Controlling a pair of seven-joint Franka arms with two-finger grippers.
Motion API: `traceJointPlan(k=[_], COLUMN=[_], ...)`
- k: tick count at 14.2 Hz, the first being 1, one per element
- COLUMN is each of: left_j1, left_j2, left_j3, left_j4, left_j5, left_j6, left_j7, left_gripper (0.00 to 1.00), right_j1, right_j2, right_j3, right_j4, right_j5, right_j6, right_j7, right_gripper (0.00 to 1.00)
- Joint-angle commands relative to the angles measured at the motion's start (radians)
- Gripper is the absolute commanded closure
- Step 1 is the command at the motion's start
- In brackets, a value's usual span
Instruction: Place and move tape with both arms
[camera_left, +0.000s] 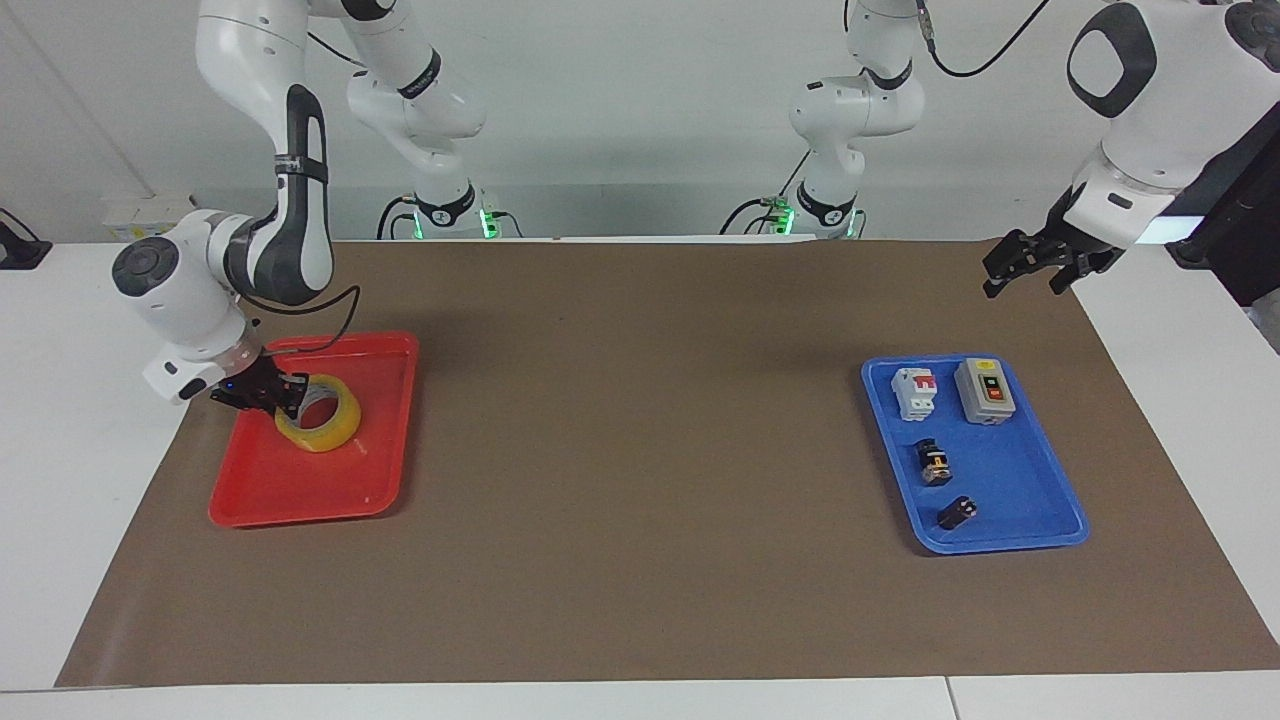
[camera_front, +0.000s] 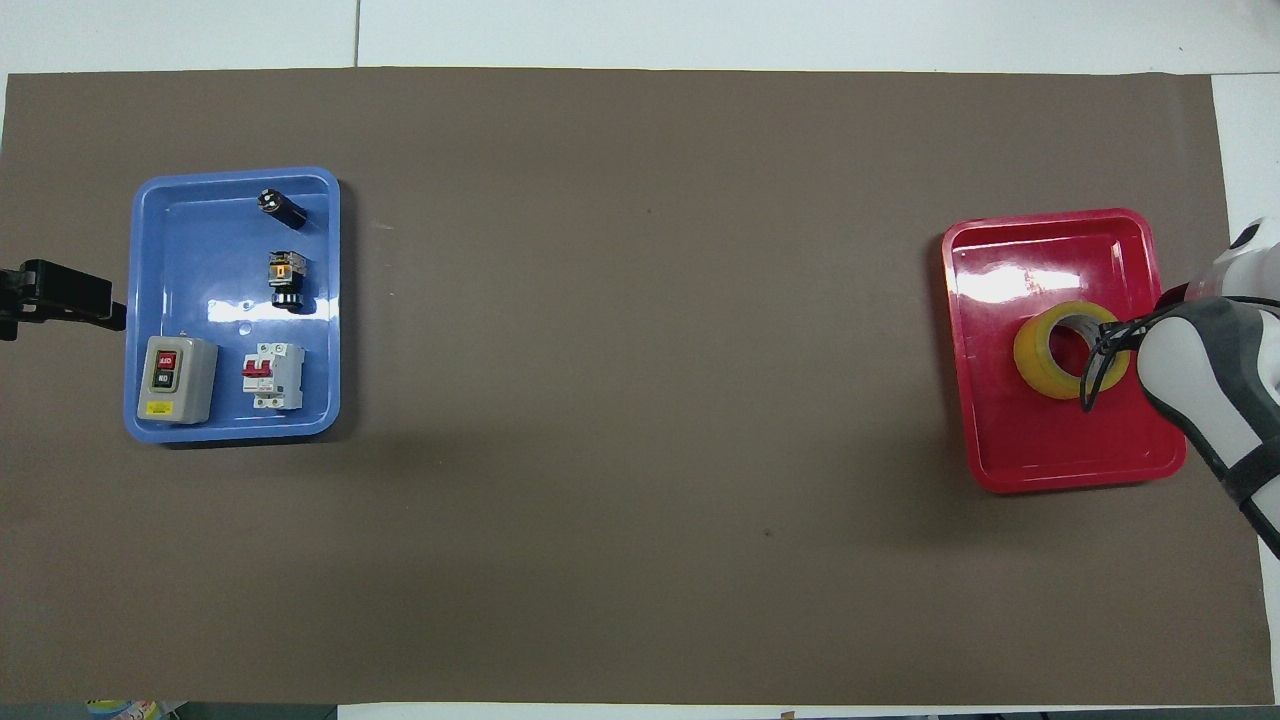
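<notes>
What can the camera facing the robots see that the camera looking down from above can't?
Only the facing view shows the robots' tall white bodies and most of the right pincer touching the tape at its rim. Only the overhead view looks straight down into the tape's hole, but there the right arm hides part of that pincer. Both show the tape in the red tray, the blue tray holding four small electrical parts, and the left pincer waiting up in the air, near the blue tray at the left arm's end of the table.
</notes>
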Motion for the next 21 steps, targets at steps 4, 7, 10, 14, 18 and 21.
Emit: traceJointPlan(k=[4,7,10,14,18,21], left_j1=[0.004,0.004,0.004,0.004,0.004,0.004], left_j2=[-0.009,-0.009,-0.009,-0.009,-0.009,-0.009], left_j3=[0.001,0.001,0.002,0.002,0.001,0.001], left_j4=[-0.007,-0.007,-0.007,-0.007,-0.007,-0.007], left_j5=[-0.023,-0.023,-0.023,-0.023,-0.023,-0.023], left_j6=[-0.007,-0.007,-0.007,-0.007,-0.007,-0.007], left_j7=[0.014,0.014,0.014,0.014,0.014,0.014], left_gripper=[0.0,0.0,0.0,0.0,0.0,0.0], right_j1=[0.036,0.056,0.072,0.076,0.078,0.078], right_j2=[-0.064,-0.064,-0.146,-0.259,-0.245,-0.242], right_j3=[0.024,0.025,0.025,0.024,0.025,0.032], right_j4=[0.155,0.362,0.473,0.449,0.458,0.458], right_j5=[-0.003,-0.001,0.002,-0.003,-0.013,-0.013], right_j6=[-0.233,-0.476,-0.651,-0.76,-0.705,-0.725], right_j7=[0.013,0.038,0.061,0.076,0.113,0.122], right_gripper=[0.0,0.0,0.0,0.0,0.0,0.0])
